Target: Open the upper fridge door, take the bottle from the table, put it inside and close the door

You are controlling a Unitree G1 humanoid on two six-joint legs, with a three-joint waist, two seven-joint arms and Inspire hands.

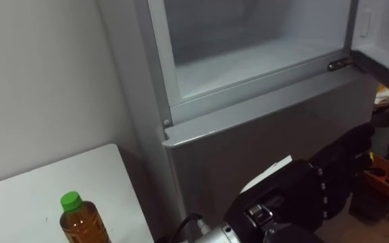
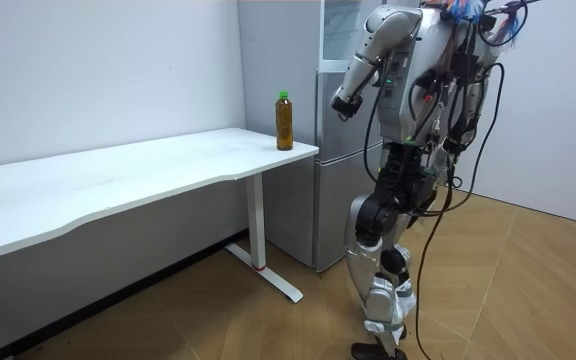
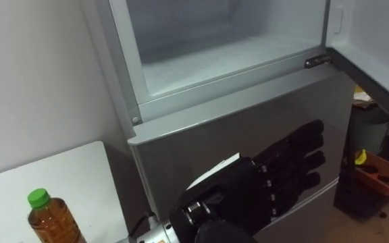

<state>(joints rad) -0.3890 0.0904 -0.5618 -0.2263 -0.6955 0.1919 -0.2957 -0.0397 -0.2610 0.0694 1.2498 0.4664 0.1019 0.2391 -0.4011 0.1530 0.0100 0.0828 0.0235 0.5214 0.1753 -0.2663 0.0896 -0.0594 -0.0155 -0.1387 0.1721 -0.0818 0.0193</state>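
- A white table [image 1: 19,196] stands against a pale wall, its corner just beside a grey fridge [image 1: 147,94].
- Nearest the viewer, the left hand [image 3: 262,189] hovers in front of the fridge's closed lower door [image 1: 269,135]. Its fingers are straight and relaxed, grasping nothing. It looks poised to swing across to the bottle.
- The bottle [image 1: 80,221] stands upright at the table's corner, untouched. It has a green cap and amber liquid, and looks like clear plastic.
- Beyond, the upper compartment [image 1: 248,61] is open and bare, ready to receive the bottle.
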